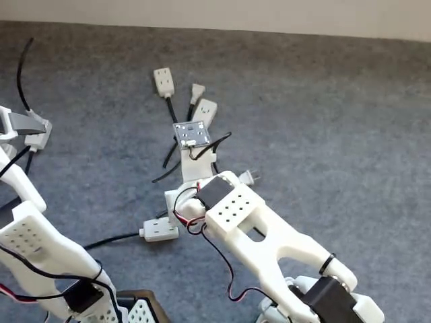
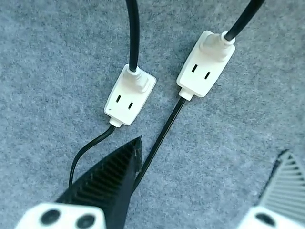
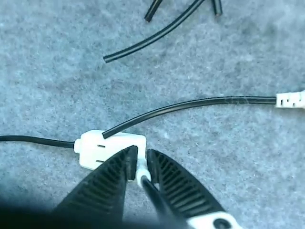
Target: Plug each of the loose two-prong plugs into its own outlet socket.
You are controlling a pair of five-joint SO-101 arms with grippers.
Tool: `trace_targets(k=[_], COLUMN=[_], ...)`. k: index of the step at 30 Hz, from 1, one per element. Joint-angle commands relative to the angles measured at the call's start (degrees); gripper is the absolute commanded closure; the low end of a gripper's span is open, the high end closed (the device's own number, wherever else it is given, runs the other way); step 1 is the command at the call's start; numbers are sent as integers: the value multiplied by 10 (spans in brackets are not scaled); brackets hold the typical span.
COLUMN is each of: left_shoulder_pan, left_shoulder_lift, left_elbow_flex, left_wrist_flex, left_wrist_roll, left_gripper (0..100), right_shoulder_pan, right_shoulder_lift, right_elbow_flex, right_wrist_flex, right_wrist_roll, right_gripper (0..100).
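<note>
The fingers (image 3: 107,179) hide most of the plug (image 3: 141,168).

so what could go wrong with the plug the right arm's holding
The right gripper pinches the white plug only at its fingertips against the outlet socket, so a skewed push could twist it free. The socket lies loose on the carpet and may slide instead of taking the prongs. The end of a black cord rests on the socket and could snag.

We see a grey cloth table cover (image 2: 52,52), fuzzy and matt; several white rectangular outlet sockets (image 2: 129,97) of smooth, faintly glossy plastic; black cords (image 2: 133,33) with slight sheen; the right gripper (image 3: 141,153) has matt, ribbed black plastic fingers (image 3: 109,183) on a smooth white plug (image 3: 141,171)
</note>
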Motion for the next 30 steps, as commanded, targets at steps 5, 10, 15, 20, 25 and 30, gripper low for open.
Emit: trace_targets(k=[5,10,15,20,25,30], left_shoulder_pan=[-3,-3,-2,0,0,-3], left_shoulder_lift=[-7,-7,-7,-6,-6,-6], left_elbow_flex=[-20,-20,-20,-19,-19,-19], left_wrist_flex=[-7,-7,-7,-7,-7,-7], left_wrist_roll=[-5,-5,-5,-5,-5,-5], left_gripper=[589,589,589,589,589,589], right_shoulder_pan=[-36,-36,-33,-61,-111,-130], right_shoulder_lift=[-3,-3,-2,1,115,247], right_elbow_flex=[1,19,20,20,-34,-104], right_wrist_flex=[6,5,4,-9,-15,7], right_wrist_roll=[11,34,35,35,35,35], right_gripper=[994,994,994,994,994,994])
